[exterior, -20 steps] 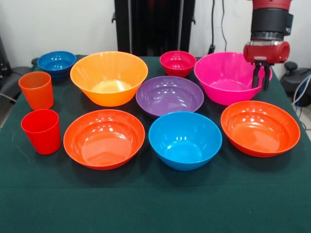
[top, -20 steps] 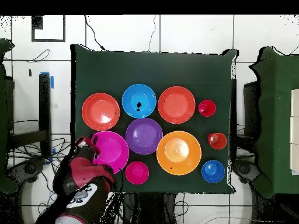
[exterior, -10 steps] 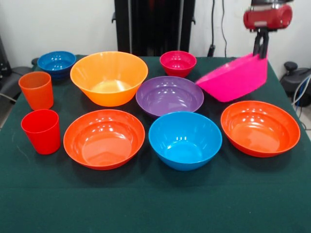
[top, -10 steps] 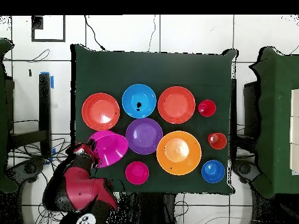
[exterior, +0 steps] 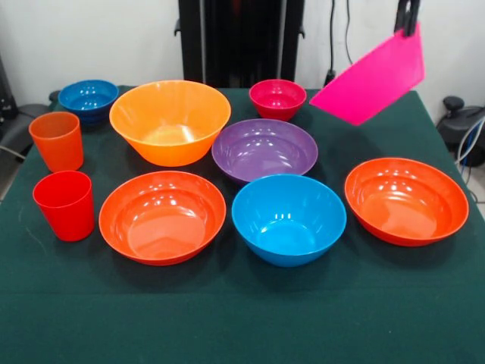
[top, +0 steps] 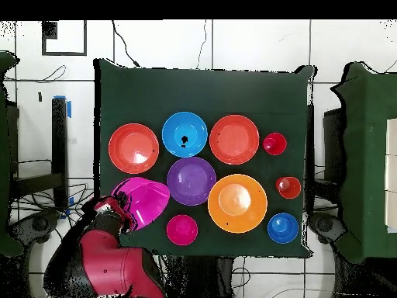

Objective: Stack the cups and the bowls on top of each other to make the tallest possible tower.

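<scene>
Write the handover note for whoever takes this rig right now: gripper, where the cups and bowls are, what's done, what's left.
Gripper: shut on the rim of the large glossy pink plastic bowl, which hangs tilted, clear of the green table.
On the table, each standing alone: large orange bowl, purple bowl, light blue bowl, two shallow red-orange bowls, small crimson bowl, small dark blue bowl, translucent orange tumbler, solid red tumbler.
Done: pink bowl picked up only.
Left: the whole tower; nothing is stacked.
</scene>
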